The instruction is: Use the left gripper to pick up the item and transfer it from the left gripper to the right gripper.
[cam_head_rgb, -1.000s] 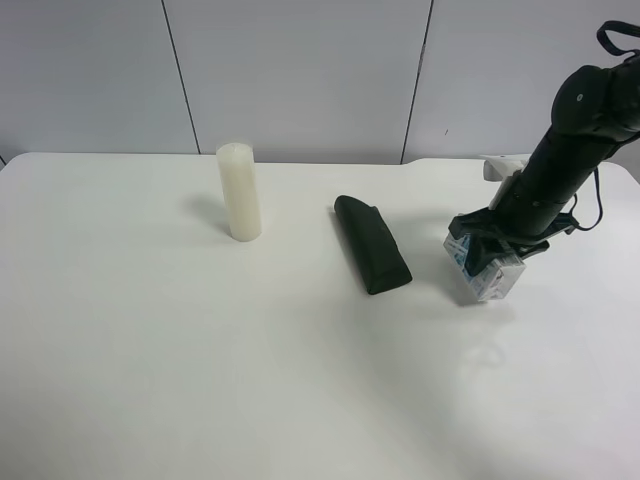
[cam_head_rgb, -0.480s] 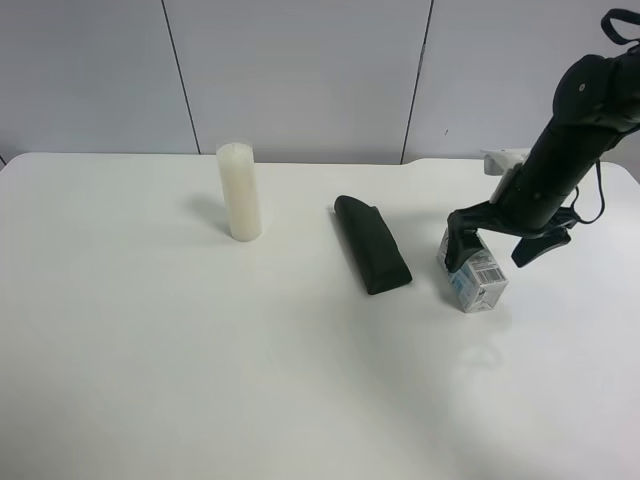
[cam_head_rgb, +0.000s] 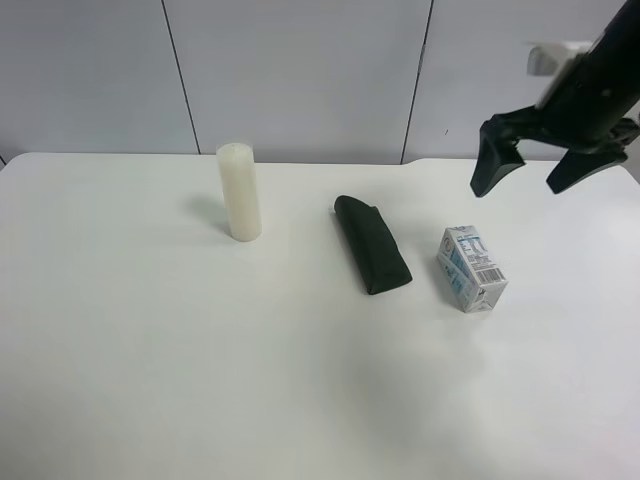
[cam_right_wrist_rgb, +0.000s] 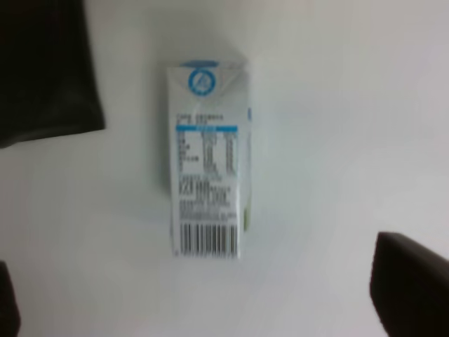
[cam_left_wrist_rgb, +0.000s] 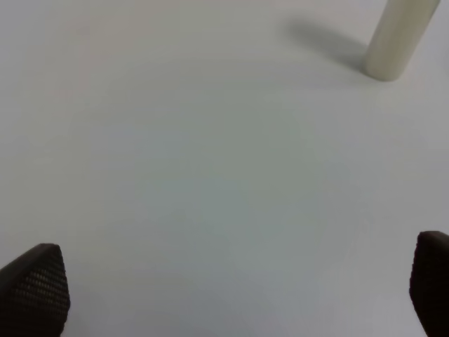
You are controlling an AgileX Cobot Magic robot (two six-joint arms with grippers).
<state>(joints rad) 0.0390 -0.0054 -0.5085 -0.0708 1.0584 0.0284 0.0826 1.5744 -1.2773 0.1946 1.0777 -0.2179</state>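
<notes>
The right end effector [cam_head_rgb: 534, 168] has let go of the drink carton [cam_head_rgb: 471, 268] and lifted well clear, its fingers spread wide above it. The carton now lies free on the white desk [cam_head_rgb: 150, 350], just beside the dark green pouch [cam_head_rgb: 372, 244], barcode face up in the right wrist view [cam_right_wrist_rgb: 208, 179]. The left end effector [cam_left_wrist_rgb: 224, 281] is released too, holding nothing, with the candle [cam_left_wrist_rgb: 397, 36] in its view. The handover looks over.

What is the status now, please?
Right tool open, above drink carton. Left tool open over bare table. Carton lying free on table. Dark green pouch beside it, apart.
</notes>
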